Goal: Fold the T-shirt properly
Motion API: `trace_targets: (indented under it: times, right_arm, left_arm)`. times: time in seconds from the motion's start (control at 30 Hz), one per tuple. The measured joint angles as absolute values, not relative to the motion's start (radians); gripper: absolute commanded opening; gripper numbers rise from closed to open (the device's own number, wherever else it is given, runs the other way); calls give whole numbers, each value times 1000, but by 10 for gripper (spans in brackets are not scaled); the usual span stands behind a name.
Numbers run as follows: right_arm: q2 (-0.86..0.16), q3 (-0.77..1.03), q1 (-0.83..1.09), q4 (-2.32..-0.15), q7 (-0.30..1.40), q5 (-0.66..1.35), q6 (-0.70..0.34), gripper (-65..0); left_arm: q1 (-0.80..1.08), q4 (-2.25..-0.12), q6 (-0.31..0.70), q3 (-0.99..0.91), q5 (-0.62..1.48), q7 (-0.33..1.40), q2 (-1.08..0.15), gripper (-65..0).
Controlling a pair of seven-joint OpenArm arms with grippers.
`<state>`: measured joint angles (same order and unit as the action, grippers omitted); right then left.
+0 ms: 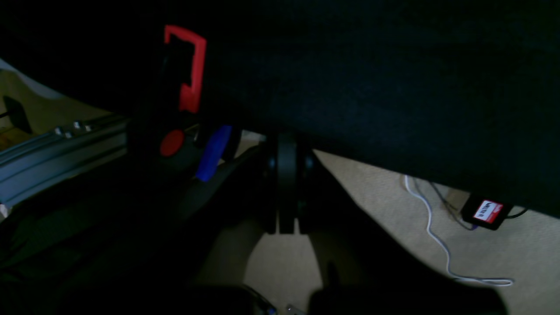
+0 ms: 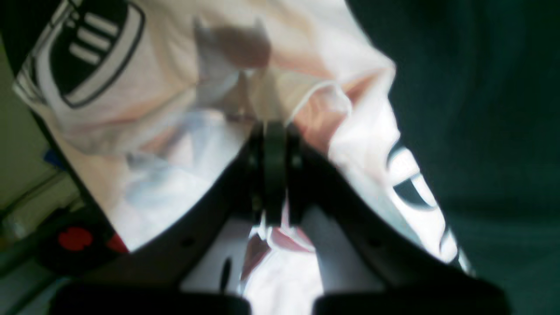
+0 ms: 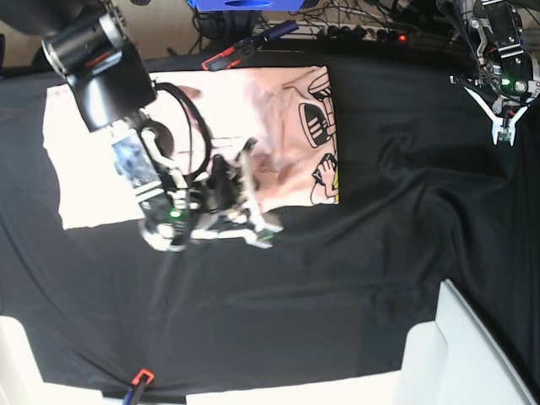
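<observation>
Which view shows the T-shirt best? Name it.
The base view: the T-shirt lies there nearly whole on the black cloth. The right wrist view shows only bunched fabric up close; the left wrist view shows none.

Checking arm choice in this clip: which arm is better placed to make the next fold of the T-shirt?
The right arm. Its claw is shut on the T-shirt, pinching a bunched fold. The left claw is shut, holds nothing, and sits far off over the black cloth.
</observation>
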<state>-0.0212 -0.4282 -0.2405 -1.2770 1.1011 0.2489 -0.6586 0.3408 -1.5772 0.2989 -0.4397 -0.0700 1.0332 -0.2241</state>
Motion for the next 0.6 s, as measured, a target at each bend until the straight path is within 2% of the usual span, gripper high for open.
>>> trace_targets:
  times: [0.37, 0.6]
  right_arm:
    - [-86, -376, -57, -1544, 1206, 248, -663, -650]
    - [-114, -348, 64, -1657, 1207, 253, -664, -650]
  left_arm:
    - [304, -1577, 299, -444, -71, 1029, -229, -650]
    - [305, -1576, 299, -439, -74, 1030, -229, -650]
